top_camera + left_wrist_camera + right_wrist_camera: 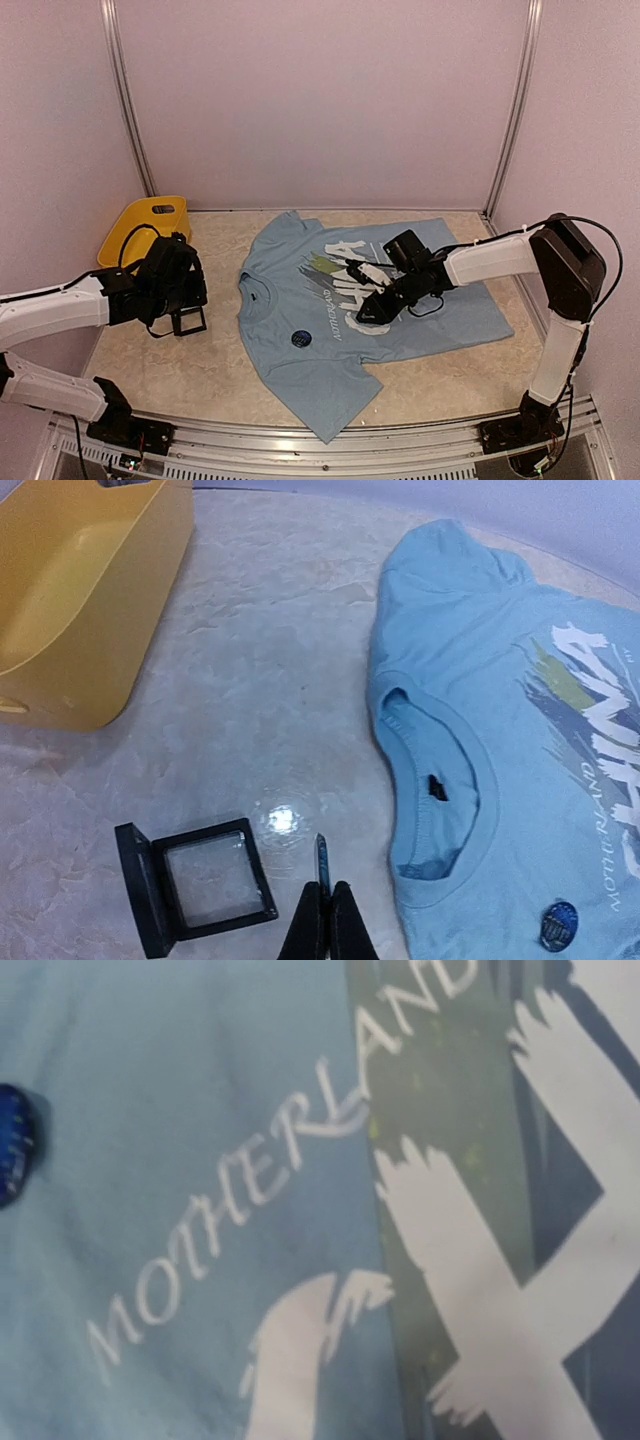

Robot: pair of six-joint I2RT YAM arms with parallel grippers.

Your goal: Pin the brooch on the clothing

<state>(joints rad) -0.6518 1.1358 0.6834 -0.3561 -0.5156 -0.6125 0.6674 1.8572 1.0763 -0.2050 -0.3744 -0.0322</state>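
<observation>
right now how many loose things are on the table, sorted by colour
yellow: 1, the plastic bin
black: 1, the open display box
light blue: 1, the T-shirt
dark blue: 1, the round brooch, lying on the shirt
total: 4

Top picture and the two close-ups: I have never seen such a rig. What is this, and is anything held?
Two robot arms are bolted to a table. The wide picture looks down from behind them; the other two come from cameras on their wrists. A blue T-shirt lies spread out, a round blue brooch on its chest. Beside it: an open black box and a yellow bin. The left gripper is shut near the box; the right gripper hangs over the print, nothing visibly held.
</observation>
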